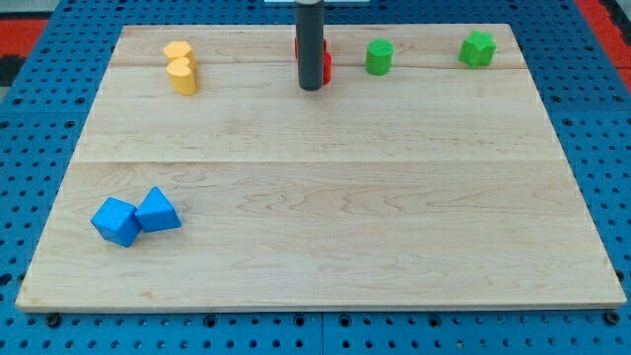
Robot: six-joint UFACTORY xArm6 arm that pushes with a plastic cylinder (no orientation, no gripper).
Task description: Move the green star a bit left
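Green star [477, 48] sits at table's [325, 197] one o'clock corner, untouched | my tip [312, 87] at twelve o'clock against red block [324, 61], well apart | no pincer fitted | push not begun

my tip [312, 88]: just in front of the red block [324, 63]
green star [477, 48]: view's top right
green cylinder [379, 57]: between them

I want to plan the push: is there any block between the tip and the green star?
Yes. The green cylinder stands between my tip and the green star, along the view's top edge. A red block sits right behind the rod.
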